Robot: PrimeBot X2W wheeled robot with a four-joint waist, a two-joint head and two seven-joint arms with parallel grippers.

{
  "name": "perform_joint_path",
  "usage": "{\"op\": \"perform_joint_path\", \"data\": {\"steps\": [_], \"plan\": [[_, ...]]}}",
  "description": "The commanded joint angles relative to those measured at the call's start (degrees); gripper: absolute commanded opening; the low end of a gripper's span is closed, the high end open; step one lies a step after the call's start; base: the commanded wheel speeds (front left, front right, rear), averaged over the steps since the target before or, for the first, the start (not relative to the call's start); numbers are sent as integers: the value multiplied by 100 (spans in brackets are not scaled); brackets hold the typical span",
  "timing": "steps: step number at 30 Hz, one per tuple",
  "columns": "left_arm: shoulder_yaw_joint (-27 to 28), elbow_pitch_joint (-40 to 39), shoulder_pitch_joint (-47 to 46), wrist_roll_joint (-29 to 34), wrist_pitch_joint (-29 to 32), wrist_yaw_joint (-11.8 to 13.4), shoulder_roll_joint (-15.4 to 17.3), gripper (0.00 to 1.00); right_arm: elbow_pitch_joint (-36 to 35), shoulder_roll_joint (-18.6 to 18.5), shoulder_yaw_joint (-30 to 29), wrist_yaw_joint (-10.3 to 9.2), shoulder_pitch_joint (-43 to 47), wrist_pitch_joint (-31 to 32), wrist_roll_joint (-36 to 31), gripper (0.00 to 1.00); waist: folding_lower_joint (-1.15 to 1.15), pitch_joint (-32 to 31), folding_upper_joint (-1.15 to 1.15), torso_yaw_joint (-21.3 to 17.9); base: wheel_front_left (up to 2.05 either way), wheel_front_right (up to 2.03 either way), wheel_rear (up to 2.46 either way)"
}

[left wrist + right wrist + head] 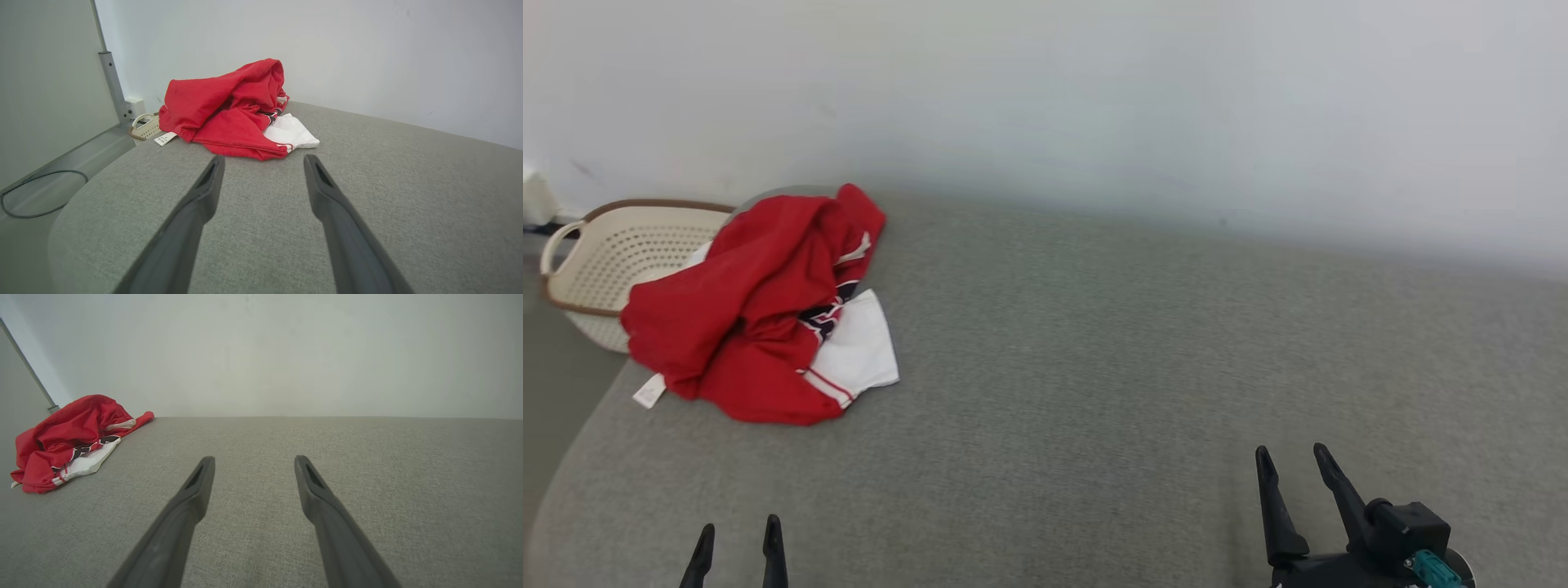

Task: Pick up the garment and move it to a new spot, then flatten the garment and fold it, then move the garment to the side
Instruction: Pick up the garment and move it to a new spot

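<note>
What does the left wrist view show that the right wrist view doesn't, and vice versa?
Left wrist, not right wrist: cream perforated plastic basket with a loop handle, white wall socket, dark cable looped on the floor, left gripper with jaws open.
Right wrist, not left wrist: right gripper, jaws open.
Both: crumpled red garment with white and dark trim, grey woven fabric surface, plain pale wall.
</note>
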Motion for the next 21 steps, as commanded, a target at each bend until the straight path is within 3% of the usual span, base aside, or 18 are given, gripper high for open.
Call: {"op": "perform_joint_path", "data": {"steps": [1, 12, 21], "plan": [[12, 16, 63, -22, -29, 12, 33, 100, 5, -7, 7, 2, 64, -7, 26, 100, 0, -27, 0, 340, 0, 0, 0], [98, 11, 95, -99, 47, 103, 185, 100, 93, 50, 22, 2, 42, -2, 20, 100, 0, -109, 0, 1025, 0, 0, 0], [74, -55, 162, -124, 68, 149, 224, 100, 102, 93, 48, 1, 65, -6, -8, 100, 0, -146, 0, 1262, 0, 0, 0]]}}
